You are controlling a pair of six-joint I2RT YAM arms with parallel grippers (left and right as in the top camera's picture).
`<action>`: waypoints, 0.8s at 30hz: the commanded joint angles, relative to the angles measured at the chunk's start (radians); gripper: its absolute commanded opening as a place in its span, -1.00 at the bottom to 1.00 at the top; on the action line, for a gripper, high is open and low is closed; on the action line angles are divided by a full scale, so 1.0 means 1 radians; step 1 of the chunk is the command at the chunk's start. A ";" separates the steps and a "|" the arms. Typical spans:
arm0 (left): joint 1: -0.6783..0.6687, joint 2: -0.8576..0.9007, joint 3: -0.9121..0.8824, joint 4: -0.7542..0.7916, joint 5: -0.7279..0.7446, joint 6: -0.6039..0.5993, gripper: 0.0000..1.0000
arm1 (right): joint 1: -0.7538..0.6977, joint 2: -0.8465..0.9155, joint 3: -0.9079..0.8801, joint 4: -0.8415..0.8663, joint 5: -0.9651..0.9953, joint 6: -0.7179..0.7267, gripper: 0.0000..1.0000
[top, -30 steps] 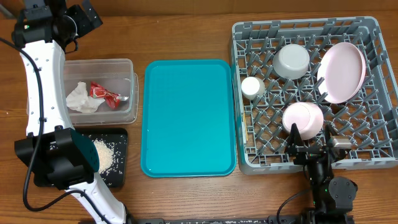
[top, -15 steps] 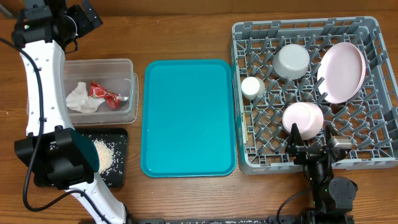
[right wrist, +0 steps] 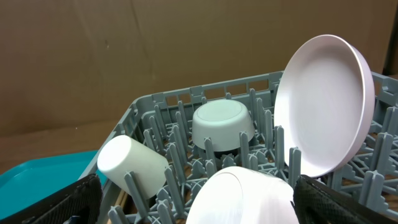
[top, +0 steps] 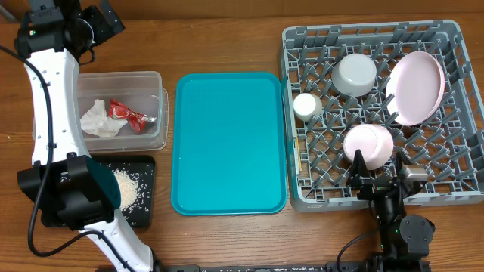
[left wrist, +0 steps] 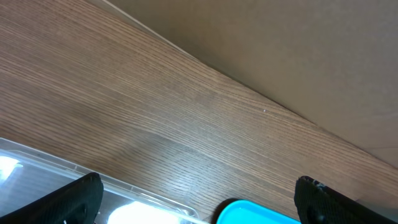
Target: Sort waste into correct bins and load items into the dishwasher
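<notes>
Status: the sorting and loading look complete, or very close to it.

Waste: the clear tub (top: pixel 121 76), at 9 o'clock on the surface (top: pixel 227 38), holds the white napkin (top: pixel 97 119) and the red wrapper (top: pixel 125 113). The black tray (top: pixel 148 163), at 8 o'clock, carries the rice-like scraps (top: pixel 125 189). The teal tray (top: pixel 231 143) at centre is bare.

Dishwasher rack (top: pixel 454 189), at 3 o'clock: the large pink plate (top: pixel 414 87) leans on edge at the rack's 2 o'clock. The grey bowl (top: pixel 355 73) sits inverted at 12. The white cup (top: pixel 306 106) is tilted on the pegs at 9. The smaller pink dish (top: pixel 368 142) stands at 6.

Left end effector (left wrist: pixel 199 202): fingers wide apart and holding nothing, raised at 11 o'clock beyond the tub.

Right end effector (top: pixel 376 165): fingers apart, just at 6 o'clock of the pink dish. The wrist view frames the dish between them. Contact cannot be confirmed.

Hazards:
- If the right end effector pulls out off-line, a finger may snag the dish rim or a peg and tip the dish.
- A high sweep toward 1 o'clock could strike the leaning plate, which looks lightly supported.
- The left arm's links pass over the tub and black tray, so a low return could shove either one and scatter the loose grains.
</notes>
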 commanded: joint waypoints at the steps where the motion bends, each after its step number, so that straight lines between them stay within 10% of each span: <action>1: -0.003 0.013 0.026 0.000 0.008 -0.017 1.00 | 0.005 -0.010 -0.010 0.002 0.006 0.008 1.00; 14: 0.017 -0.027 0.026 -0.050 0.071 -0.016 1.00 | 0.005 -0.010 -0.010 0.002 0.006 0.008 1.00; 24: 0.003 -0.441 0.026 -0.134 -0.035 0.059 1.00 | 0.005 -0.010 -0.010 0.002 0.006 0.008 1.00</action>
